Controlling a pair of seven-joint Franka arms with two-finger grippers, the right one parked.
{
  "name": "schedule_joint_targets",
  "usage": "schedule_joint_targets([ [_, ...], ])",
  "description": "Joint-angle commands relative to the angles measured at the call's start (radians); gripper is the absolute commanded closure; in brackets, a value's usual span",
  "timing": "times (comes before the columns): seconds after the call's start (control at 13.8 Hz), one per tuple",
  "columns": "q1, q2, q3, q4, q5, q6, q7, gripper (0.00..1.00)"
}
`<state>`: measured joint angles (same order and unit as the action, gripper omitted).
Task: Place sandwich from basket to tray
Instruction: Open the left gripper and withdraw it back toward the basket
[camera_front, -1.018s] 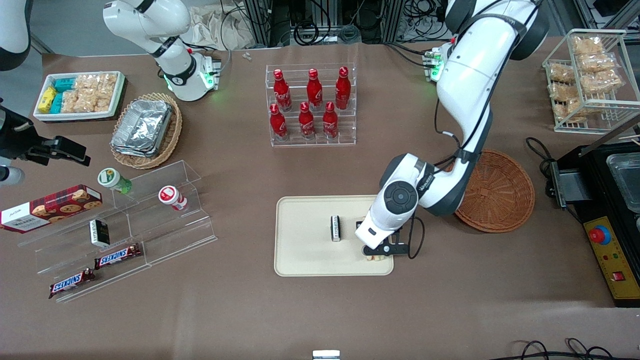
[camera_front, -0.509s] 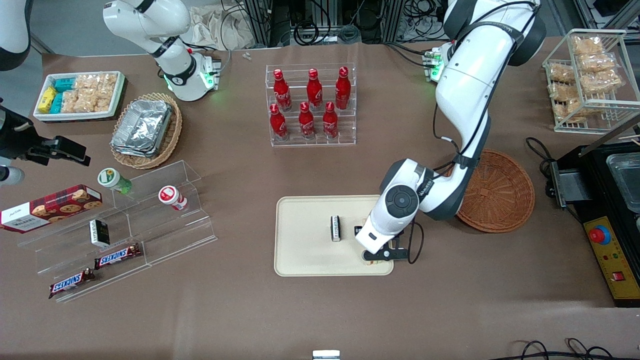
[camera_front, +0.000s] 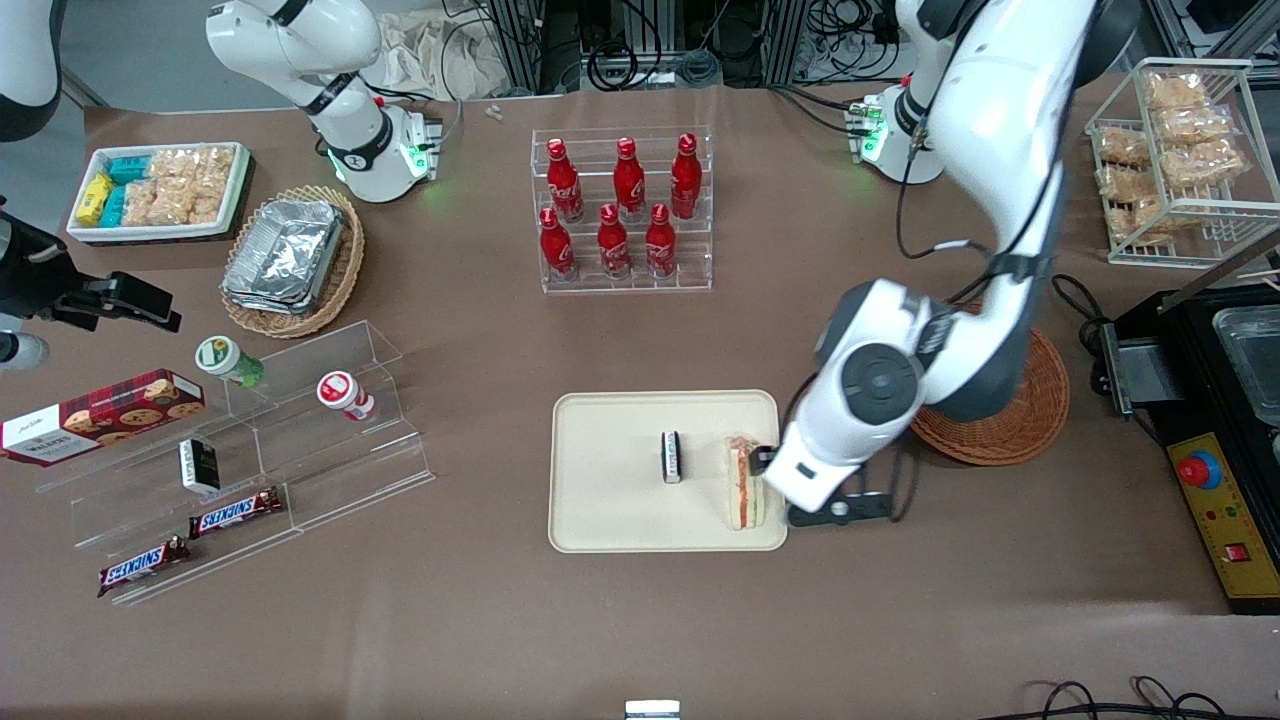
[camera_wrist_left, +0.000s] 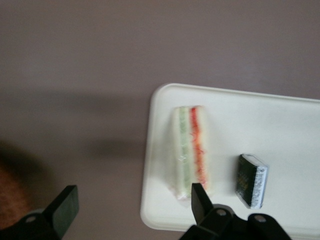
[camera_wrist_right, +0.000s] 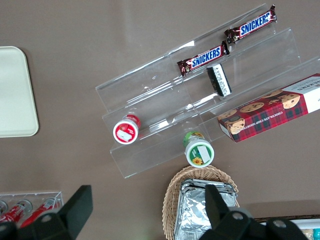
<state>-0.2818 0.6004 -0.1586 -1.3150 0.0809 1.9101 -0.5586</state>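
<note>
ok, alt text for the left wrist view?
A sandwich lies on the cream tray near its edge, red and green filling facing up, with a small dark packet beside it. The open gripper hovers above the tray's edge and the brown table, holding nothing.

- Our left arm reaches down from its base at the table's edge farthest from the front camera, elbow bent, forearm sloping toward that camera.
- Our wrist is turned so its camera looks straight down.
- Our gripper (camera_wrist_left: 132, 207) hangs raised in the air, its fingers (camera_wrist_left: 65, 206) spread wide apart with nothing between them.
- In the front view, our gripper (camera_front: 838, 508) is mostly hidden under the wrist housing.
</note>
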Motion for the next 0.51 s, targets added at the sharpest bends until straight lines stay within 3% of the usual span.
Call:
schedule_joint_targets([
  [0.0,0.096,-0.190,-0.012,-0.129,-0.024,-0.084,0.122,0.00],
  [0.22,0.148,-0.405,-0.007,-0.338,-0.021,-0.098,0.192,0.00],
  [0.44,0.254,-0.539,-0.007,-0.427,-0.023,-0.131,0.339,0.00],
])
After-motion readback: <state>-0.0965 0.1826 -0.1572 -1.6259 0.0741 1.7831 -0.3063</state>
